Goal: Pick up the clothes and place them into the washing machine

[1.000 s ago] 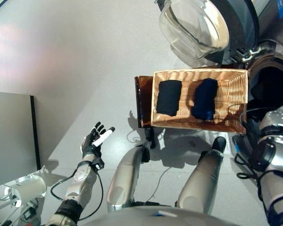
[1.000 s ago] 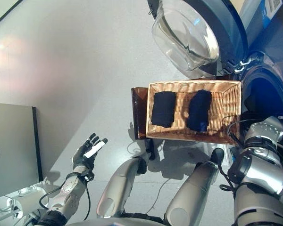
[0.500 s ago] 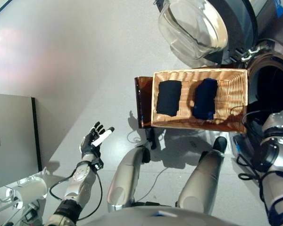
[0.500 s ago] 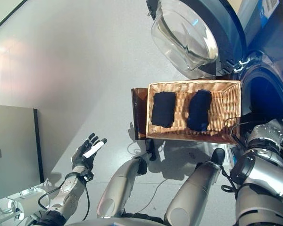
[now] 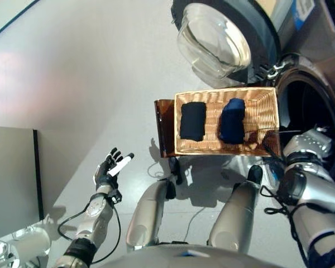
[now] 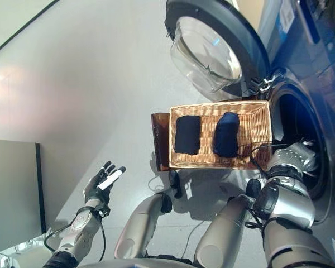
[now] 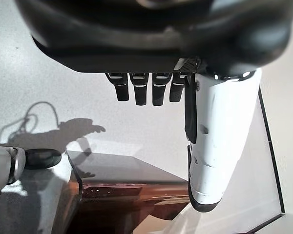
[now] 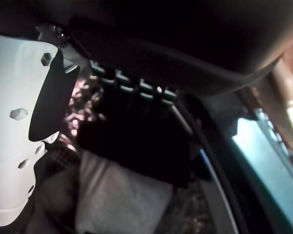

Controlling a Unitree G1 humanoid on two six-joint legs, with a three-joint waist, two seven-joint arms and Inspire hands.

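Bright floor (image 5: 72, 67) glare; dim, blurred drum interior (image 8: 136, 146)

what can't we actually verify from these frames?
- Right hand: beyond the arm in both eye views, reaching into the washing machine drum; in its wrist view the fingers fade into darkness, so the grip is unreadable.
- Drum contents: a dark cloth over something pale; whether the hand holds it is unclear.
- Two folded dark clothes in the wicker basket: garment type too small to tell.
- Left hand: empty, idle over the floor.
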